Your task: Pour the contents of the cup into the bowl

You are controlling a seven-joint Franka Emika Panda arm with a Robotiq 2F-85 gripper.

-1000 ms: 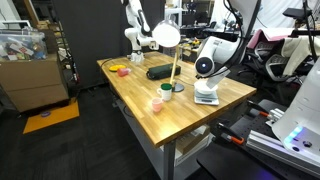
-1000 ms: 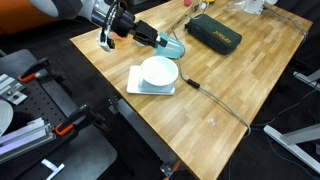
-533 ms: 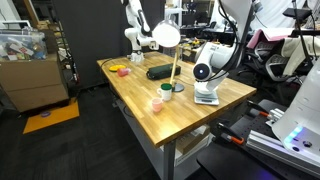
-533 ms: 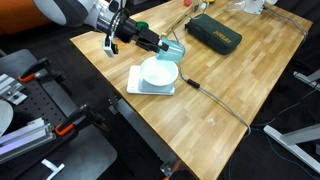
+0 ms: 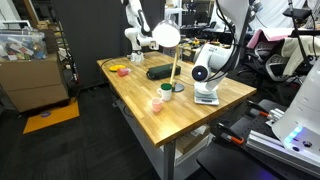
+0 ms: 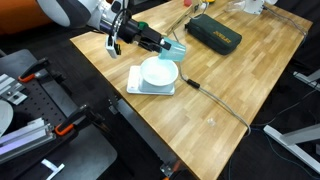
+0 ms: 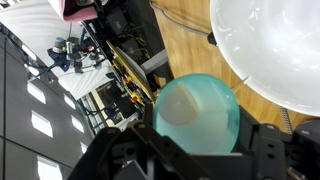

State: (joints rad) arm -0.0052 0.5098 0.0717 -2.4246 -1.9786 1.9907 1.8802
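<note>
My gripper (image 6: 167,44) is shut on the pale blue translucent cup (image 6: 176,47) and holds it tipped on its side just above the far rim of the white bowl (image 6: 158,72). The bowl sits on a flat pale pad near the table's edge. In the wrist view the cup (image 7: 200,112) fills the space between my two black fingers (image 7: 118,152), and a pale rounded thing shows inside it. The bowl (image 7: 272,45) lies at the upper right of that view. In an exterior view the arm stands over the bowl (image 5: 207,92) and hides the cup.
A black case (image 6: 213,33) lies at the far side of the wooden table. A cable (image 6: 215,97) runs beside the bowl. A white lamp (image 5: 166,36), a short pink cup (image 5: 156,103) and a small white cup with a dark green top (image 5: 166,90) stand mid-table.
My wrist has shifted slightly and turned a little, and the cup stays held over the bowl's rim. Nothing else has moved.
</note>
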